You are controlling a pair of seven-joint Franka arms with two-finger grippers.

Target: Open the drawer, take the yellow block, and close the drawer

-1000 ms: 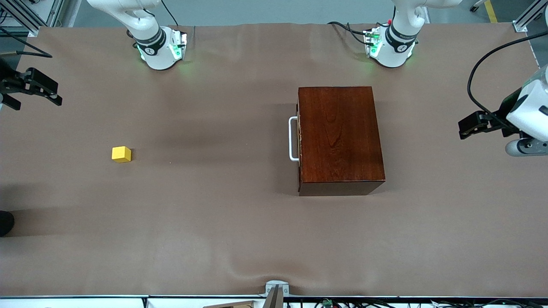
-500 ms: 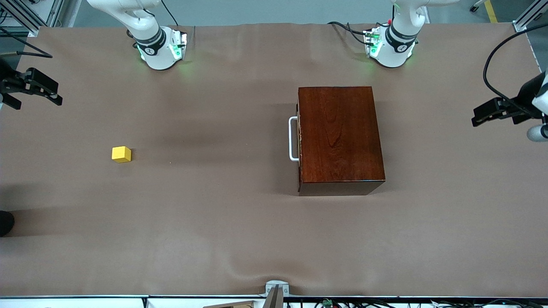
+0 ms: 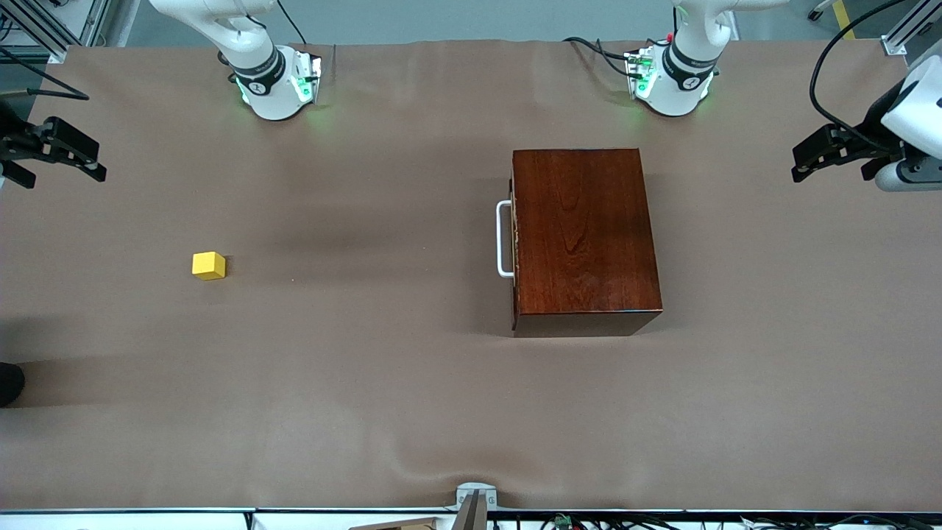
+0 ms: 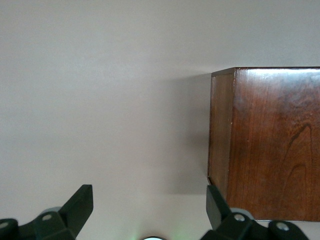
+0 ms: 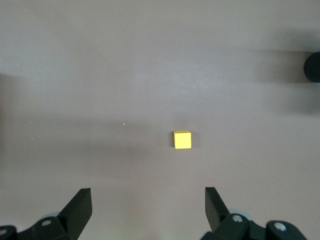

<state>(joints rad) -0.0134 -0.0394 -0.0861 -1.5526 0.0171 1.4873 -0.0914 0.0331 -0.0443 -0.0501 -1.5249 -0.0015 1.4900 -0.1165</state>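
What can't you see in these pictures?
- Inside the drawer: shut in the wooden box; only its handle shows, front view.
- Left arm: cut off by the front view's edge past the left gripper.
- Right gripper: its arm is likewise cut off.

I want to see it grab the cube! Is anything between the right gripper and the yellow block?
Nothing visible. The right gripper, open, hangs over the right arm's end of the table. The yellow block sits alone on bare table there, apart from the box.
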